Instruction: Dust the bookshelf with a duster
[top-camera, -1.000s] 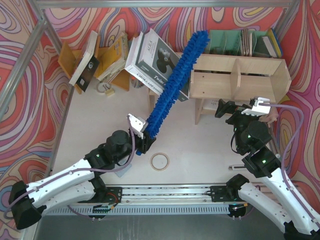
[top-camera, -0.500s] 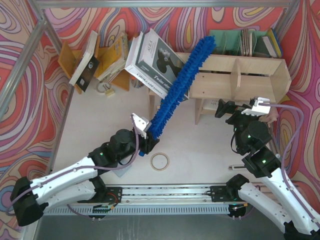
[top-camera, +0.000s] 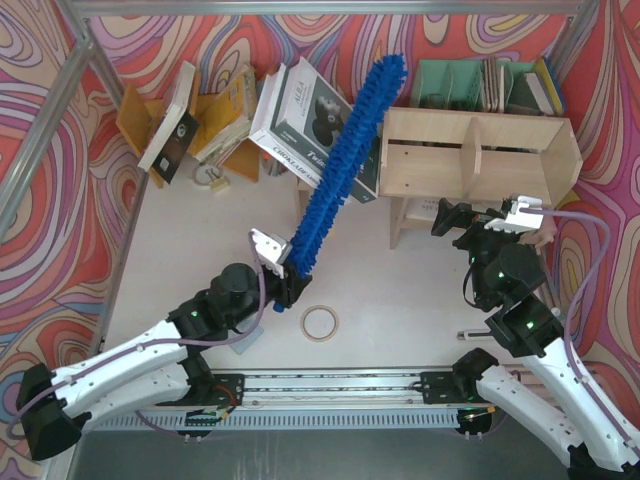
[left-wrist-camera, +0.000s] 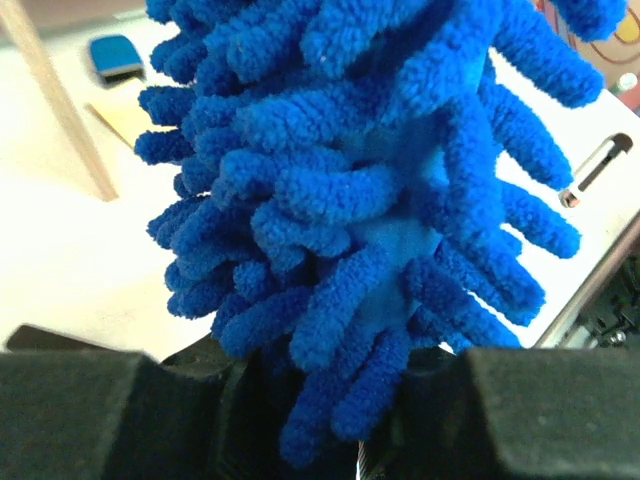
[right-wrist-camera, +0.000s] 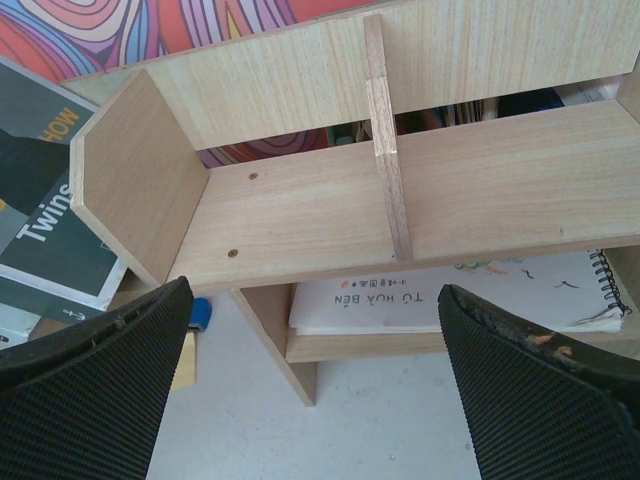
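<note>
Top external shows our left gripper clamped on the duster, right gripper spread empty; a wide sweep could topple the box beside the bookshelf.

A dark book is showing white lettering across its cover in the right wrist view, reading "Twins" as far as the edge allows. Yellow capitals "HOW" are sitting higher on the same cover, cut off on the left. In the top view the book is carrying "Twin" near its lower edge, while a line on its white side and a short word near its top are coming out too small to read. A white notebook on the lower board of the bookshelf is bearing capitals that are looking like "TU HOA BEN", with small unreadable East Asian characters beside them.
</note>
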